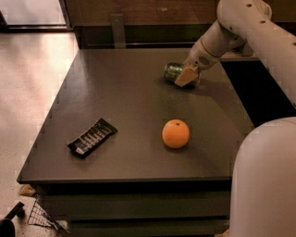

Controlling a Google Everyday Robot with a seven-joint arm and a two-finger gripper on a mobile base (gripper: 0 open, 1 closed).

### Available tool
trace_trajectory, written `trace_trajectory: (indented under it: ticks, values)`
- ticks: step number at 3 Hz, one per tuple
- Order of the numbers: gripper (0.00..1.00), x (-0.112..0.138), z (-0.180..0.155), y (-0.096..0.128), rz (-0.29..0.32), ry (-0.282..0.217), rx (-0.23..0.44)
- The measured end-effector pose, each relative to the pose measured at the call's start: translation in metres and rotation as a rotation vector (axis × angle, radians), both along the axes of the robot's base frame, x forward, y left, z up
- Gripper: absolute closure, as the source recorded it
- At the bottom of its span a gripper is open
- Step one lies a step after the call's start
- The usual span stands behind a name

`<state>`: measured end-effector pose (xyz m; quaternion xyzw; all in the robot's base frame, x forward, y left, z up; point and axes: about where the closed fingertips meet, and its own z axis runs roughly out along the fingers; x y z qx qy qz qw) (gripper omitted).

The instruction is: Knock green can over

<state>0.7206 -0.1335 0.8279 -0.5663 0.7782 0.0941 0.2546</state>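
Camera view shows, nearest, a black wrapper near-left on the dark table, its pale print too small to read, and an orange to its right. Far right, the green can lies on its side, the gripper against its right end; how wide the gripper stands cannot be told. Pale floor lies left, dark wood panelling beyond.

Orange, black snack wrapper, dark table
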Motion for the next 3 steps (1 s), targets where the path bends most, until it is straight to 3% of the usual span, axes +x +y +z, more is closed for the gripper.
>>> trace_trajectory:
  ticks: [1, 2, 3]
  values:
    - [0.12, 0.0, 0.0004, 0.0001, 0.0, 0.0, 0.0]
    - [0.0, 0.0001, -0.0005, 0.0006, 0.001, 0.002, 0.0]
    - [0.0, 0.0001, -0.0006, 0.0007, 0.001, 0.002, 0.0]
